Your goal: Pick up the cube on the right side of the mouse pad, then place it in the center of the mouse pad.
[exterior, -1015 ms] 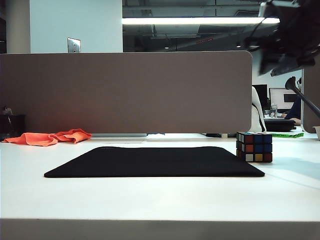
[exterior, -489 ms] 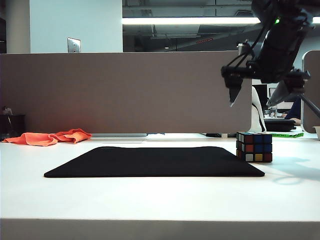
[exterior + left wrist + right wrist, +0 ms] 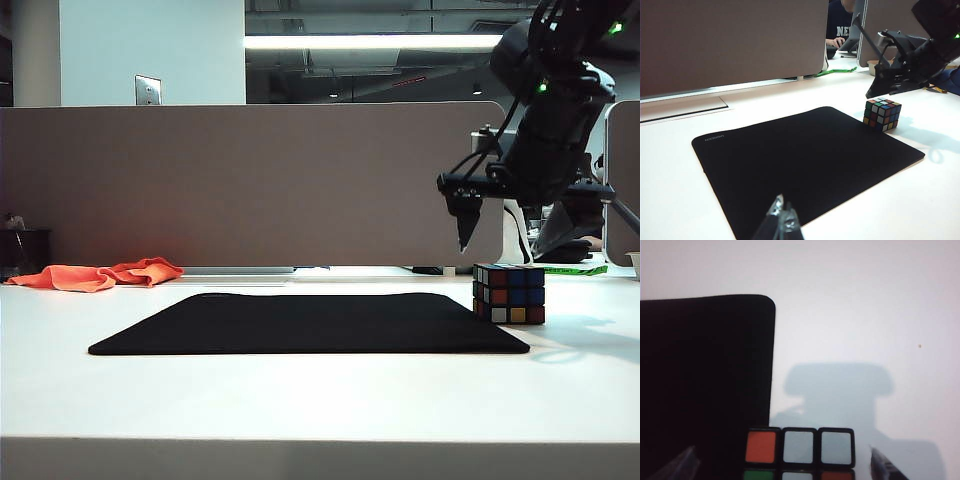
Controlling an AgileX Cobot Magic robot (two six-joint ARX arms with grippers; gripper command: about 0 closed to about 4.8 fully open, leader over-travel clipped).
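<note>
Right gripper (image 3: 512, 225) dropping down from upper right, jaws now spread wide, hovering just above the cube (image 3: 509, 293) sitting at the right edge of the mouse pad (image 3: 300, 322). Lining up for the grab, probably. Left gripper (image 3: 781, 223) idling at bottom, tips together.

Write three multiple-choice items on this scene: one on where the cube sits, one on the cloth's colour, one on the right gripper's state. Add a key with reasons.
1. Where is the cube?
A. at the right edge of the mouse pad
B. at the pad's centre
C. on the cloth

2. What colour is the cloth at the far left of the table?
A. blue
B. orange
C. white

3. How is the right gripper?
A. shut on the cube
B. open above the cube
C. resting on the pad

Key: 1 A, the cube stands by the pad's right edge; 2 B, the crumpled cloth is orange; 3 B, the wrist view shows a fingertip on each side of the cube, not touching.
</note>
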